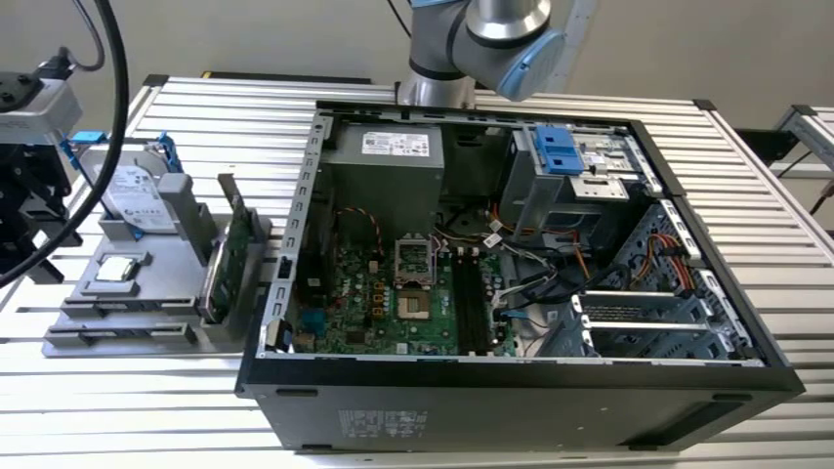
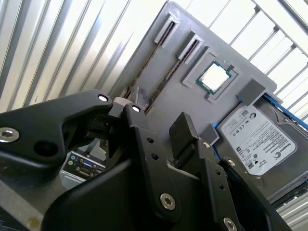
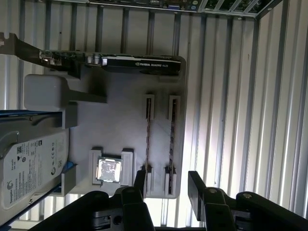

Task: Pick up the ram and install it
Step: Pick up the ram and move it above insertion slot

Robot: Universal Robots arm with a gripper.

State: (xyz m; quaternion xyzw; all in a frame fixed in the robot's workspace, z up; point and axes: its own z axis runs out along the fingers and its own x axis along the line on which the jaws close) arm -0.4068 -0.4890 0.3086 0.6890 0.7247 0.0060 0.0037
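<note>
Fingers apart, nothing held, gripper hovering over gray tray, ram on edge in a tray slot, in line with the finger gap, tray on counter at exterior view's left of open computer case

The ram, a thin dark stick, stands on edge in a slot of the grey holder, seemingly with a twin alongside, directly beneath the gripper.
</note>
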